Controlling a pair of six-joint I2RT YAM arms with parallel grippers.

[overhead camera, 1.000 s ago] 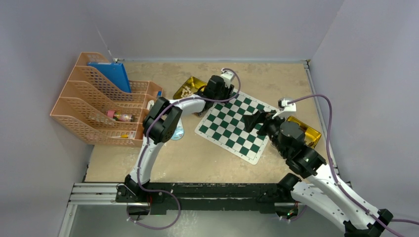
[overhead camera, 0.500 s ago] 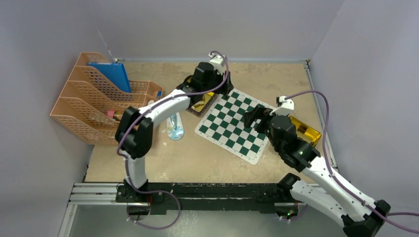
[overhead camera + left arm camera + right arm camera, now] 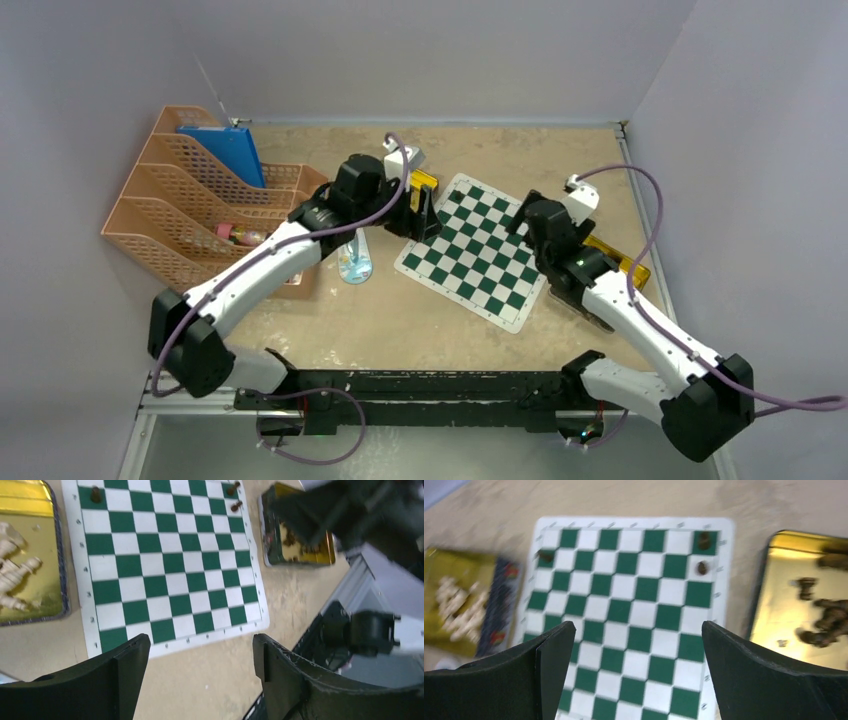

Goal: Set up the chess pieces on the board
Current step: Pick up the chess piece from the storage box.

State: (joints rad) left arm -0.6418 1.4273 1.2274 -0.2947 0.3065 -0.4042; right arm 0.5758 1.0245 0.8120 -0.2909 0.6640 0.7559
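The green and white board lies in the middle of the table. Three dark brown chess pieces stand on its edge squares: one at a corner and two near the other corner of the same side. The right wrist view shows them too. My left gripper hangs open and empty above the board's left edge. My right gripper is wide open and empty over the board's right side.
A gold tin with pale pieces sits left of the board. A second gold tin with dark pieces sits right of it. Orange file racks stand at the far left, and a flat light-blue package lies near the board.
My left arm has drawn back leftwards from the board's far corner and its jaws have widened. My right gripper has shifted toward the board's far right edge, still open.
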